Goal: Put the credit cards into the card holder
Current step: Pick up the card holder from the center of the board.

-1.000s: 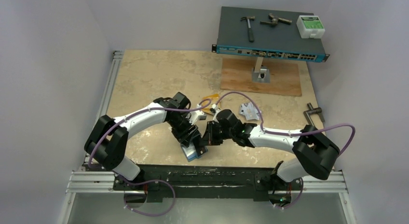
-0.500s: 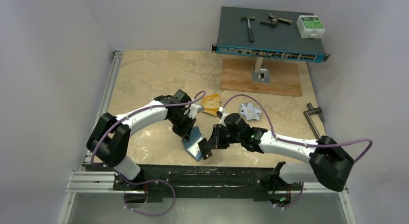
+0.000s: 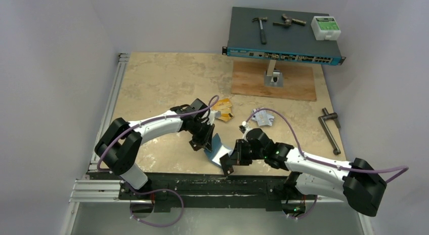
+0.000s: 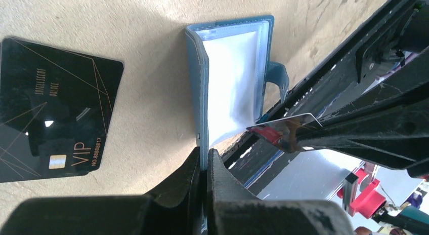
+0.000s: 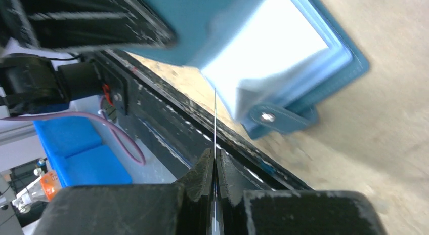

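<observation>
The teal card holder (image 3: 216, 146) stands open near the table's front edge, its pale inner pockets (image 4: 232, 78) showing. My left gripper (image 4: 204, 161) is shut on the edge of its cover and holds that flap up. My right gripper (image 5: 215, 161) is shut on a black credit card (image 4: 286, 131), seen edge-on (image 5: 215, 118), with the card's tip just short of the holder's (image 5: 283, 47) pocket opening. A black credit card (image 4: 55, 108) lies flat beside the holder. Orange cards (image 3: 222, 109) and silver-white cards (image 3: 262, 117) lie farther back.
A network switch (image 3: 283, 40) on a stand over a wooden board (image 3: 275, 80) carries a hammer and small parts at the back right. A metal crank handle (image 3: 329, 128) lies at the right. The black front rail (image 3: 217, 187) runs just below the holder.
My left gripper has closed on the holder's cover and shifted right. My right arm has swung toward the front edge, keeping the black card in its grip.
</observation>
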